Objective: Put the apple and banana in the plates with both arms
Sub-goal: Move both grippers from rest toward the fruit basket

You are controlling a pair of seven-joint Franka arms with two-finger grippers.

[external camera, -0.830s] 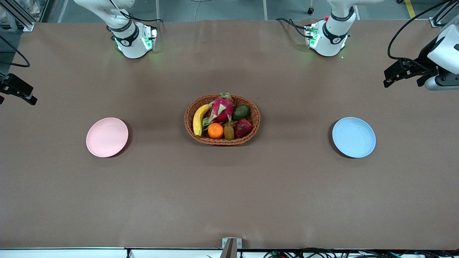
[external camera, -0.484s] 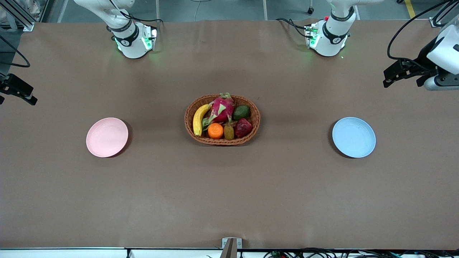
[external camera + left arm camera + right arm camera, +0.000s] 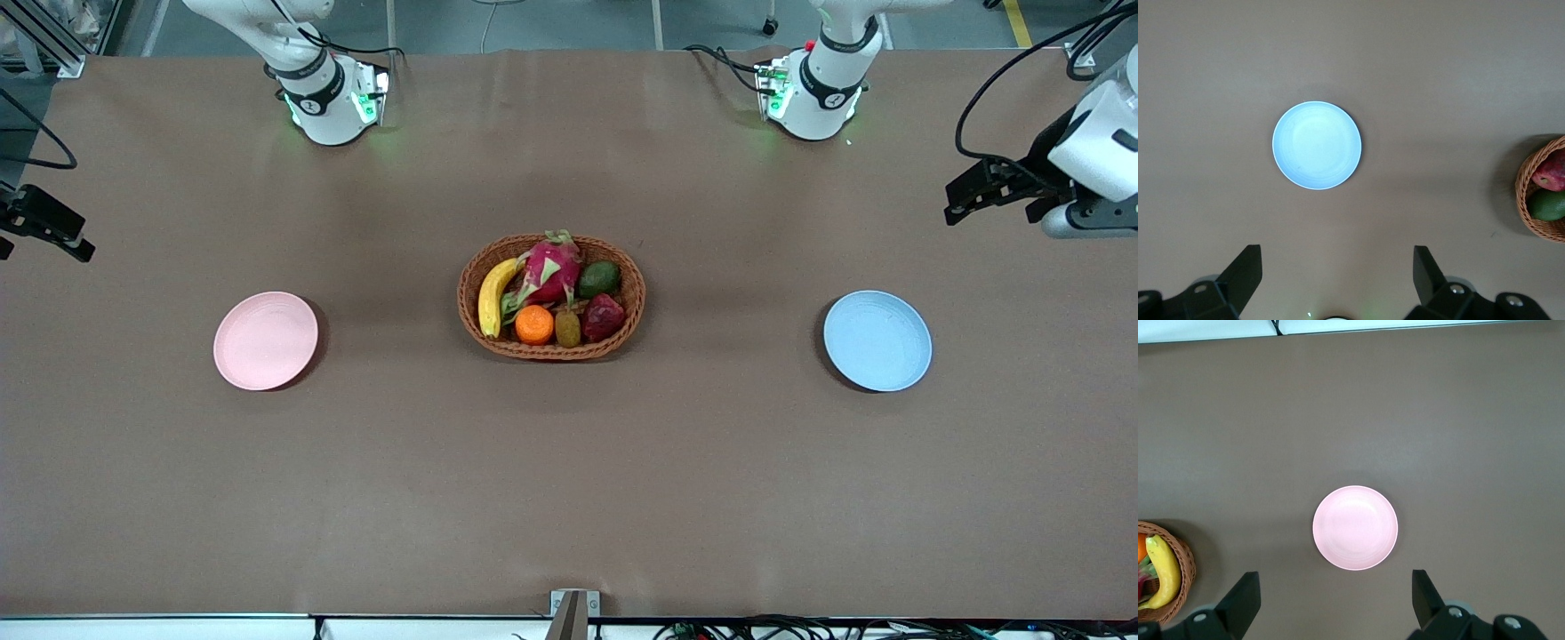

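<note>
On the matte brown counter (image 3: 569,498) we see an oval woven wicker basket (image 3: 551,348) holding the long curved yellow banana (image 3: 493,295) along the rim toward the right arm's end and the small glossy dark red apple (image 3: 604,316) toward the left arm's end, with a pink scaly dragon fruit (image 3: 551,268), a round orange (image 3: 534,324), a green avocado (image 3: 600,279) and a fuzzy brown kiwi (image 3: 567,328). The round pale pink plate (image 3: 265,340) and the round light blue plate (image 3: 877,340), both ridged, lie bare, well apart from the basket. Our left hand (image 3: 1338,280) hangs high at its end of the counter, fingers spread wide; our right hand (image 3: 1337,603) likewise. The wrist views show both fingers of each hand; only the front view shows the whole basket.
</note>
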